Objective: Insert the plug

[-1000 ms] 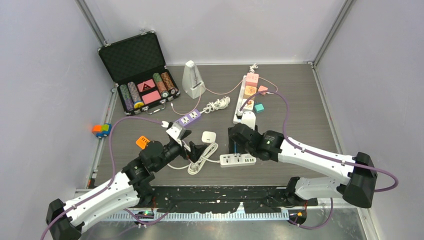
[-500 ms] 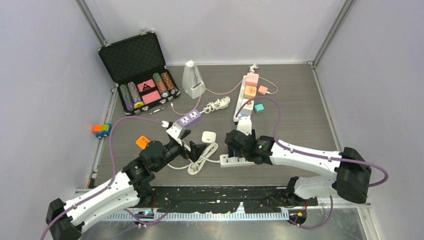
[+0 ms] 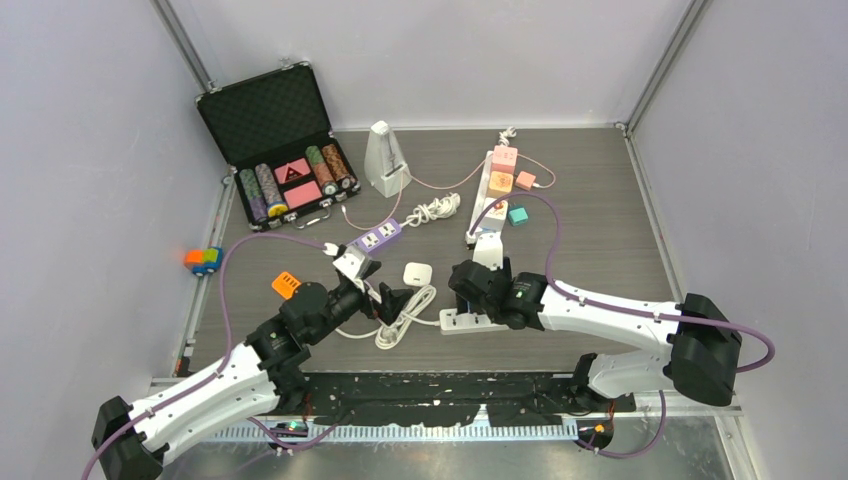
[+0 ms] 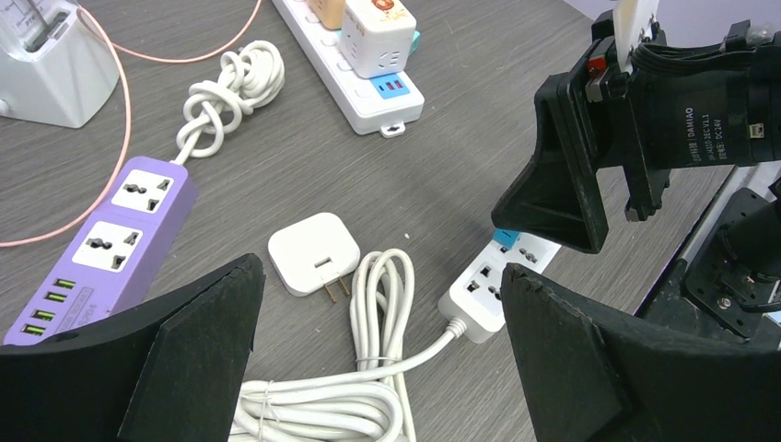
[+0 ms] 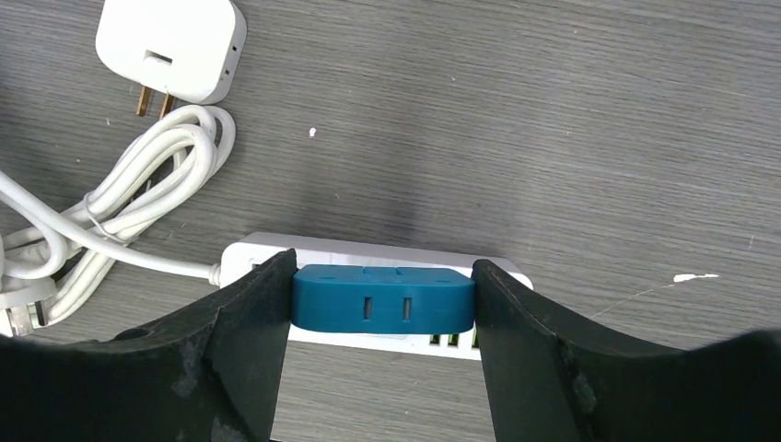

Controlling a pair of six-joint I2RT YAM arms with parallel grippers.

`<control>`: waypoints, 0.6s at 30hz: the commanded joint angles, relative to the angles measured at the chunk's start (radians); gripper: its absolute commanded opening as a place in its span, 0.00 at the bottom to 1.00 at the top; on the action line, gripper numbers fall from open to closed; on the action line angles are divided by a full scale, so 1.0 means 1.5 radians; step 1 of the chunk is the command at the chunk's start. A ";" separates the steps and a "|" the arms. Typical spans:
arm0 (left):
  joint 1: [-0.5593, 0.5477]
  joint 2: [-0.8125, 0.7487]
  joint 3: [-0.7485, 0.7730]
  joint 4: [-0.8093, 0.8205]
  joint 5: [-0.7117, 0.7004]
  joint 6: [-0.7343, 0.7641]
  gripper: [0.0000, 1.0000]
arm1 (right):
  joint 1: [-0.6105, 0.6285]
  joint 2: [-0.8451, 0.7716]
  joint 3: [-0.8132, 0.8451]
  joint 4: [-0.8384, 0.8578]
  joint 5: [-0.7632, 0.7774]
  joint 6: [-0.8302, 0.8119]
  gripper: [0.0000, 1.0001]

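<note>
Right gripper [image 5: 382, 306] has dropped over the last second. For the last half second it's barely been moving, so I'm reading this as the seating push, not the approach. It's clamping the plug [image 5: 383, 299] by its two rounded ends, fingers [image 5: 244, 354] pressing flush on both sides.

The plug is sitting on top of the strip [image 5: 368, 250], toward the cord end, lined up with its long axis. From the top view the strip [image 3: 466, 322] is lying at 6 o'clock on the table [image 3: 600, 220], under the wrist. Prongs are hidden, so I'm not calling it seated (no gap is showing in the right wrist view, though).

Left gripper [image 4: 382, 299] is hanging wide open over the cord [image 4: 368, 368], gripping nothing.

Materials:
- The plug is a blue matte plastic oblong with two slots facing up.
- The strip is glossy white and hard, so it's probably going to skate if pushed off-axis.
- The cord is white, round and looped, with a tie binding it.
- The adapter [image 4: 313, 253], at 10 o'clock of the plug, is a white rounded square with two brass blades.
- The table is showing a dark wood-grain finish.
</note>
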 commanded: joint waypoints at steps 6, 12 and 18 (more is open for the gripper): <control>0.002 -0.003 -0.007 0.020 -0.011 -0.006 1.00 | 0.005 -0.010 -0.015 0.007 0.006 -0.006 0.29; 0.002 -0.004 -0.009 0.020 -0.013 -0.006 1.00 | 0.004 0.001 -0.029 0.025 -0.014 -0.005 0.29; 0.002 -0.002 -0.010 0.020 -0.016 -0.006 0.99 | 0.016 0.008 -0.054 0.045 0.006 0.011 0.29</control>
